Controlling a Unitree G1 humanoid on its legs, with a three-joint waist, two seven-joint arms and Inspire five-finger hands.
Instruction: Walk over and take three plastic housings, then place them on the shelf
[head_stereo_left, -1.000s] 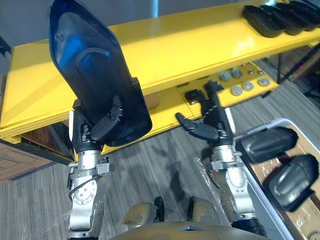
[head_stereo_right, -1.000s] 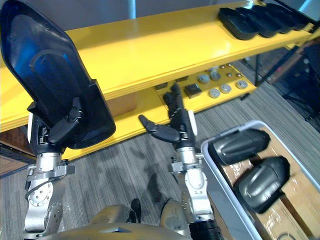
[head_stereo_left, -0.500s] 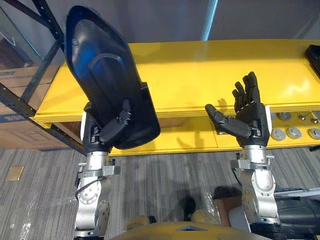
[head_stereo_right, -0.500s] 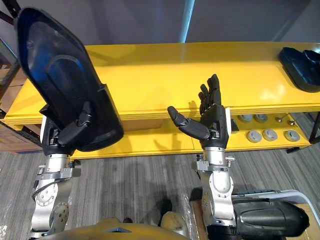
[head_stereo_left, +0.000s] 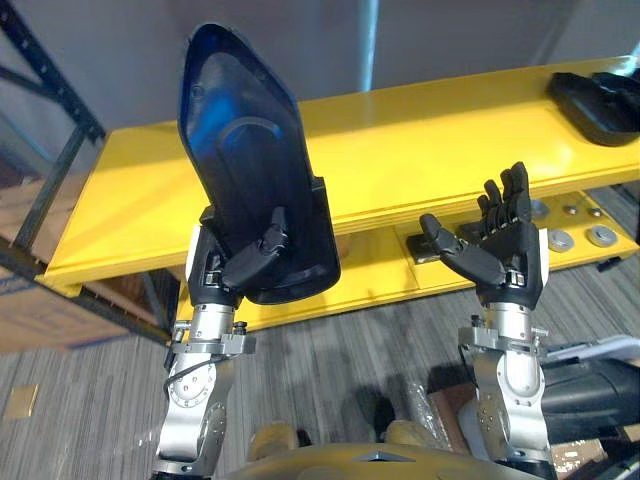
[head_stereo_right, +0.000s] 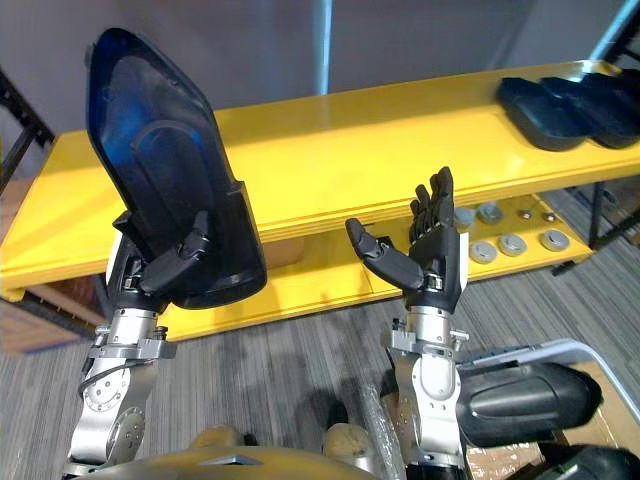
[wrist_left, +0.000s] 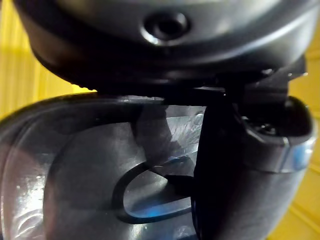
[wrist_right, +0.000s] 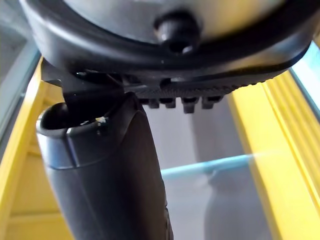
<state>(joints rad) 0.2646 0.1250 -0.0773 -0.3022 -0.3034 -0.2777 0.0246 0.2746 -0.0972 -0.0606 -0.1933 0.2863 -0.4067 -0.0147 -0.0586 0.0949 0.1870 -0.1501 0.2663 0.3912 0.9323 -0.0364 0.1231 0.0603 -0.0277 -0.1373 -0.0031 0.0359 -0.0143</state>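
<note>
Yellow shelf ahead; L hand thumb-clamps upright housing, R hand fingers straight, empty.

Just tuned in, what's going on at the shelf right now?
The left hand holds a dark plastic housing upright in front of the yellow shelf, not yet set down. The right hand is raised beside it, open and empty. More housings lie at the shelf's right end.

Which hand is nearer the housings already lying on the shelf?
Right. The right hand, open, is raised before the shelf, left of those housings; the left hand, gripping another housing, is farther left.
</note>
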